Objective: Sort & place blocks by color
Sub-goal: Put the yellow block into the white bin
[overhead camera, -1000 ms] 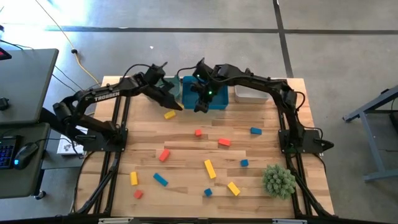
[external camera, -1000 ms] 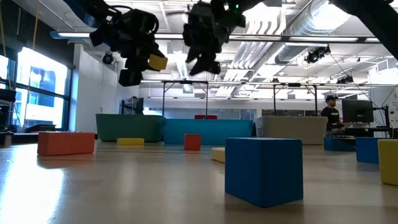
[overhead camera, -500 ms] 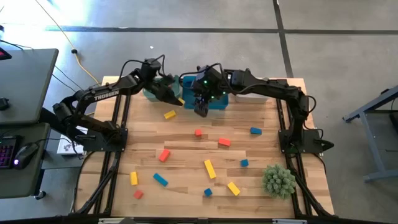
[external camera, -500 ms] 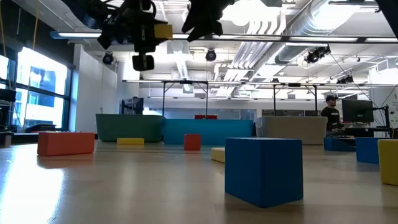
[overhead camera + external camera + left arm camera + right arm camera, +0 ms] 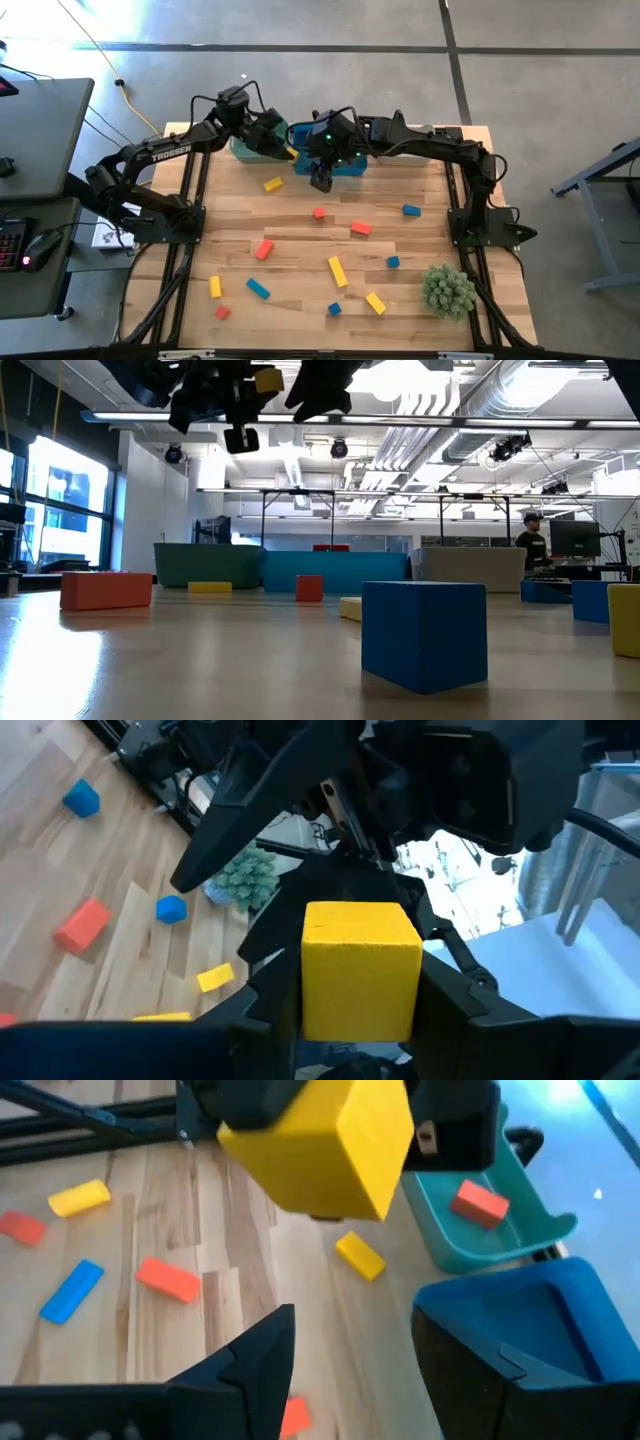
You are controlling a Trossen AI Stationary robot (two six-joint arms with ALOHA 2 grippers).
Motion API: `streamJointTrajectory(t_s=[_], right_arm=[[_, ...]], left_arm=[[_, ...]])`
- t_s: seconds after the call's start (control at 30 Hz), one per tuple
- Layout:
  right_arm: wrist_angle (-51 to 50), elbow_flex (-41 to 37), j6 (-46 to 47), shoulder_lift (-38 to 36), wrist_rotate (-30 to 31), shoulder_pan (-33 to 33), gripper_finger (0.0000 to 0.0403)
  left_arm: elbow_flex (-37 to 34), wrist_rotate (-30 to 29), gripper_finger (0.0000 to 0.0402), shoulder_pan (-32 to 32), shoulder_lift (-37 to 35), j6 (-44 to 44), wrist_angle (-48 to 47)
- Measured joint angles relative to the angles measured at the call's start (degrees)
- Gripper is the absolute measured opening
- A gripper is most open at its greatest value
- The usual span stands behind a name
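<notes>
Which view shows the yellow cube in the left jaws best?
Left wrist view: the yellow cube is large at lower centre, clamped between the jaws. Right wrist view shows it tilted; low view only a corner; high view a speck by the teal bin.

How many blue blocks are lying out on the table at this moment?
4 blue blocks, by the high view: one right of centre, a cube nearer the front edge, a bar front-left, a cube front-centre. The blue bin, partly covered, may hide more.
</notes>
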Motion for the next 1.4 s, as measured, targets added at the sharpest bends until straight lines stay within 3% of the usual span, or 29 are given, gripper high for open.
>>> streamJointTrajectory(t_s=[0.47, 0.87, 1.4], right_arm=[[7.37, 0.19, -6.11, -0.13, 5.86, -0.04, 0.0236], [5.2, 5.69, -8.16, -0.29, 5.7, -0.04, 0.0236], [7.47, 5.92, -11.44, -0.24, 6.64, 0.35, 0.0236]], left_arm=[[0.0, -0.8, 0.0115, 3.56, 0.0, -8.25, 8.29], [0.0, -3.46, 0.0115, 3.65, 0.02, -10.25, 8.57], [0.0, -10.39, 0.0115, 1.52, 0.04, -12.06, 9.65]])
